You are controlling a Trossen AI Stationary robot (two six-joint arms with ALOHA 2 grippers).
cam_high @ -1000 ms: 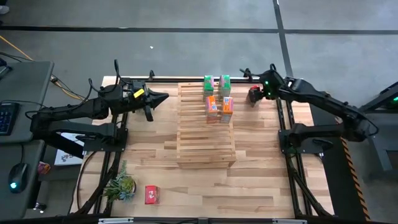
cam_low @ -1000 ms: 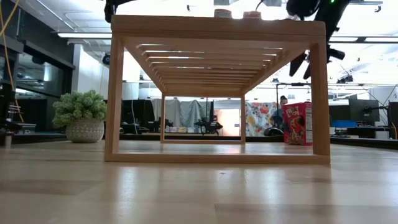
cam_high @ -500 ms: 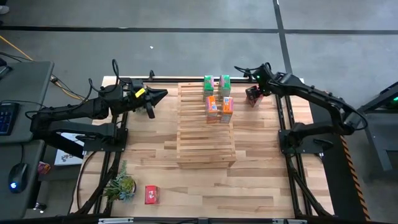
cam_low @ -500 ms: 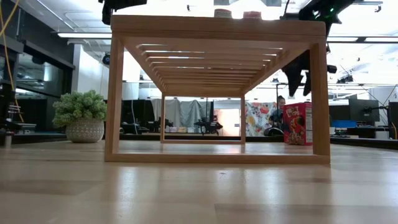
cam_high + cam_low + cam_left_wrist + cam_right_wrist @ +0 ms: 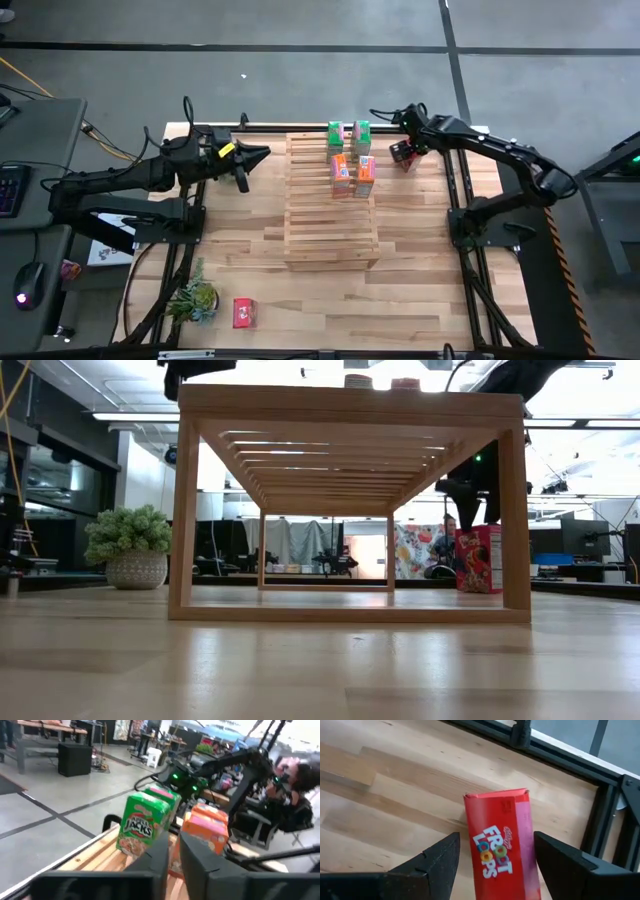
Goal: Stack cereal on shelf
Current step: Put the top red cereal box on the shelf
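Right gripper, fingers spread wide, straddles a red cereal box; overhead, its arm partly hides that box.

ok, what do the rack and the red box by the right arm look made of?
Rack: pale unfinished-looking wood, probably pine; slats show grain and joints. Red box: thin printed cardboard, slightly glossy, with folded top edge and cereal branding.

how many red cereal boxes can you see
2. One red box stands on the table right of the shelf, framed by the open right gripper. The other red box lies near the table's front edge, beside the potted plant. None seem hidden.
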